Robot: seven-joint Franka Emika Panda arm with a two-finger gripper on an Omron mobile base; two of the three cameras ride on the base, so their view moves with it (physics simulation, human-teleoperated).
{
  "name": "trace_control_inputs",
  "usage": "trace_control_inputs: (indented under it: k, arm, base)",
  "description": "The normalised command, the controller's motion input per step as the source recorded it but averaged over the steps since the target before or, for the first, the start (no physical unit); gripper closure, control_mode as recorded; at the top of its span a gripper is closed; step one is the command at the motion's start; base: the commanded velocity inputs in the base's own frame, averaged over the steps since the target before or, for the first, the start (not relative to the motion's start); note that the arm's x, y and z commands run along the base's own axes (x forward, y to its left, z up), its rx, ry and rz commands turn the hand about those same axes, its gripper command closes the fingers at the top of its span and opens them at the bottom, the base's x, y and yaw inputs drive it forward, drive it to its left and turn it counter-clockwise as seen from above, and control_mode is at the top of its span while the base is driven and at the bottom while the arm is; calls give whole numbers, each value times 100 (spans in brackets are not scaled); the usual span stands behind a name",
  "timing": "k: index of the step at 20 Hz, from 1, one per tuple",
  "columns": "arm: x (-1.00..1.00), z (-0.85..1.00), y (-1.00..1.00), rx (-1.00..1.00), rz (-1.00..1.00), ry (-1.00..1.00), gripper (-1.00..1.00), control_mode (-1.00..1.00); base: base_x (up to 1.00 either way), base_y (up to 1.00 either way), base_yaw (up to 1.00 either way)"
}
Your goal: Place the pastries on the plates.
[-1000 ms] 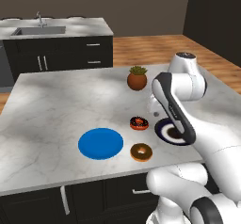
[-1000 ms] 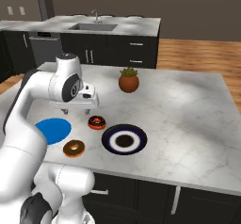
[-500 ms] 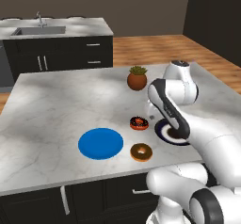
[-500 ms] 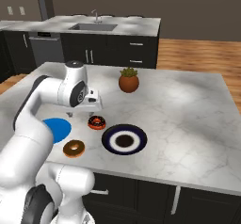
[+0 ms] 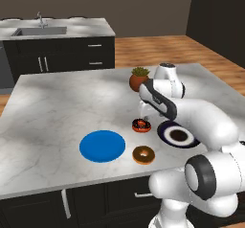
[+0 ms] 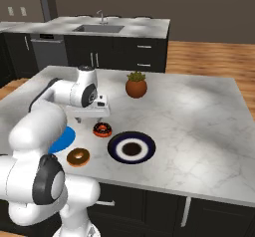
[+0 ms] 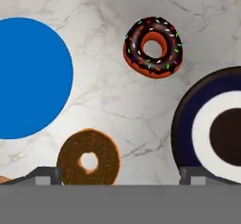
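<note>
The dark chocolate sprinkled pastry [image 5: 141, 125] [image 6: 102, 129] [image 7: 153, 46] lies on the marble counter between the two plates. Nearer the front edge lies the brown-glazed pastry [image 5: 143, 154] [image 6: 78, 157] [image 7: 88, 157]. The bright blue plate [image 5: 102, 145] [image 6: 63, 138] [image 7: 28, 77] sits to the left, and the navy plate [image 5: 178, 135] [image 6: 131, 148] [image 7: 212, 129] with a white ring to the right; both are bare. My gripper [image 5: 143, 113] [image 6: 92, 119] [image 7: 120, 176] hangs open well above the counter, still short of the sprinkled pastry, holding nothing.
A terracotta pot [image 5: 139, 80] [image 6: 136, 86] with a green plant stands behind the plates. A second counter with a sink [image 5: 40, 30] [image 6: 99, 28] runs along the back. My own arm arches over the counter's right side in the left base view.
The hand has come down and moved closer to the sprinkled pastry. The jaws stay wide open. The pastries and plates have not moved.
</note>
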Motion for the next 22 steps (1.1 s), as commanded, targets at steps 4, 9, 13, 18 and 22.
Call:
trace_control_inputs:
  k: [4, 9, 13, 18, 22]
  arm:
    - [37, -44, 17, -1, 0, 5, -100, -100]
    - [27, -44, 6, 0, 0, 0, -100, -100]
    - [33, -35, 4, -1, 0, 0, -100, -100]
    - [39, -30, 4, 0, 0, 0, -100, -100]
    - [59, -37, 11, 0, 0, 0, -100, -100]
  base:
    - [0, 0, 0]
    - [0, 0, 0]
    - [0, 0, 0]
    - [0, 0, 0]
    - [0, 0, 0]
